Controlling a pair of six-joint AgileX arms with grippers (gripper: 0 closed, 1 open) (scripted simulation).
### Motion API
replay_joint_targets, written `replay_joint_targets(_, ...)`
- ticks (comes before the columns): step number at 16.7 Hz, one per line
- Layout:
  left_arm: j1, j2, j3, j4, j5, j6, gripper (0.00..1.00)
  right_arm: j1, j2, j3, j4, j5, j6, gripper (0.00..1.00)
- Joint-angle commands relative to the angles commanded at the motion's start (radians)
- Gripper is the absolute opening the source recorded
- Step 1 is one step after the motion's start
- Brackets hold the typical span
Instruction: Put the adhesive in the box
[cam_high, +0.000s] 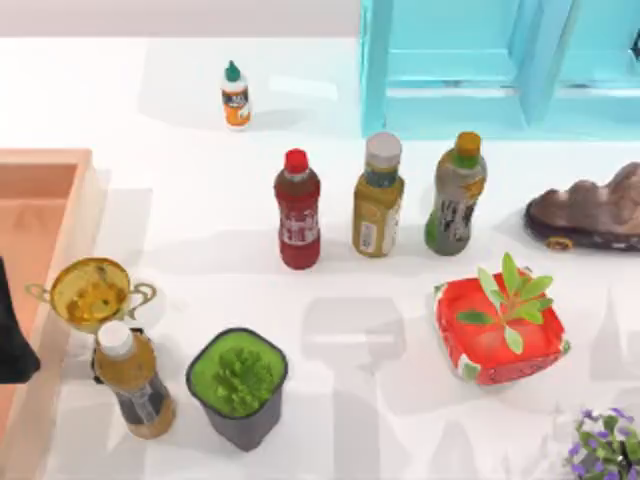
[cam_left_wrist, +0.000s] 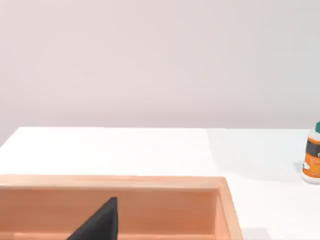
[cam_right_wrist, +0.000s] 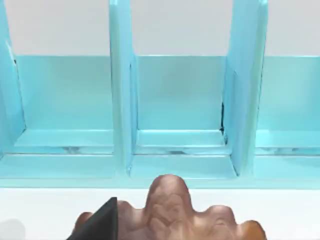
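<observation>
left gripper (cam_high: 12, 335): matte black, smooth | gripper finger (cam_left_wrist: 100, 222): black, wedge-shaped, pointed tip | no markings seen

L gripper's dark body (cam_high: 12, 335) sits at the table's left edge, low in the top view, partly cut off. L gripper's one dark fingertip (cam_left_wrist: 102, 220) pokes into its wrist cam. R gripper's one dark fingertip (cam_right_wrist: 102, 220) shows likewise in its own wrist cam. Jaw gap unclear on both.

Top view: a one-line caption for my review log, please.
Glue stands upright at the table's far side, apart from the box at left; bare table between.
</observation>
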Motion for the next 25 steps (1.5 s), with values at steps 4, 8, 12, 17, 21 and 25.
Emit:
replay_joint_targets(4,-0.007,0.031,0.022,0.013,-0.010,-0.005,1.00,0.000,0.000,0.000,0.000,0.000,0.000,1.00)
replay_joint_targets(8,-0.043,0.220,0.140,0.086,-0.065,-0.033,1.00,0.000,0.000,0.000,0.000,0.000,0.000,1.00)
replay_joint_targets(12,-0.103,0.576,0.322,0.198,-0.141,-0.078,1.00,0.000,0.000,0.000,0.000,0.000,0.000,1.00)
replay_joint_targets(17,-0.209,1.197,0.592,0.356,-0.236,-0.132,1.00,0.000,0.000,0.000,0.000,0.000,0.000,1.00)
replay_joint_targets(21,-0.303,1.676,0.801,0.477,-0.296,-0.158,1.00,0.000,0.000,0.000,0.000,0.000,0.000,1.00)
replay_joint_targets(25,-0.388,2.011,0.980,0.589,-0.338,-0.170,1.00,0.000,0.000,0.000,0.000,0.000,0.000,1.00)
